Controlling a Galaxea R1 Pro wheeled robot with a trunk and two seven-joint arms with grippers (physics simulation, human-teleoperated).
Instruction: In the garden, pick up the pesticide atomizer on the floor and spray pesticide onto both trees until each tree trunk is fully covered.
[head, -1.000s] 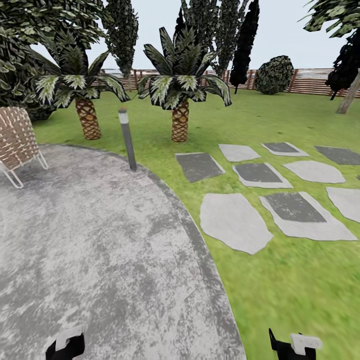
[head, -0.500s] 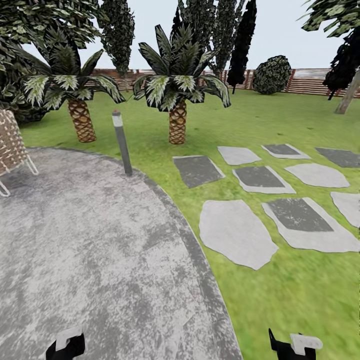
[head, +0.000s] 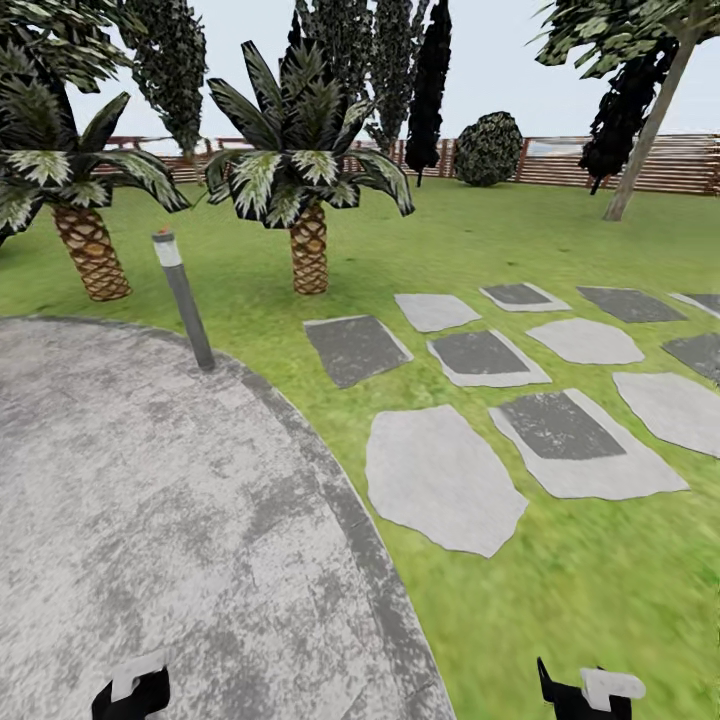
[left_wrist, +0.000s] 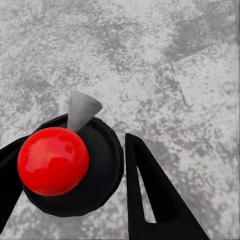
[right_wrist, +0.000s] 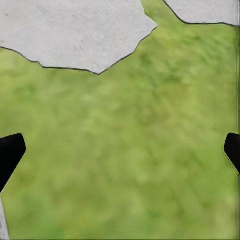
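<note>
Grey paving (head: 150, 500) w/ lawn (head: 560, 600) beside; left gripper (left_wrist: 70, 165) clamped on atomizer (left_wrist: 53, 161), right gripper (right_wrist: 120, 150) jaws apart over grass.

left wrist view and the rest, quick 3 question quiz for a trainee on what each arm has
1. True or false: the right gripper has its jaws closed on a stone.
2. What lies beneath the pesticide atomizer held in the left gripper? A: lawn. B: mottled grey paving. C: wooden decking.
3. Fill in: the atomizer's round knob is coloured ___.

Key: 1 false, its jaws stand wide apart over grass. 2 B. 3 red.
</note>
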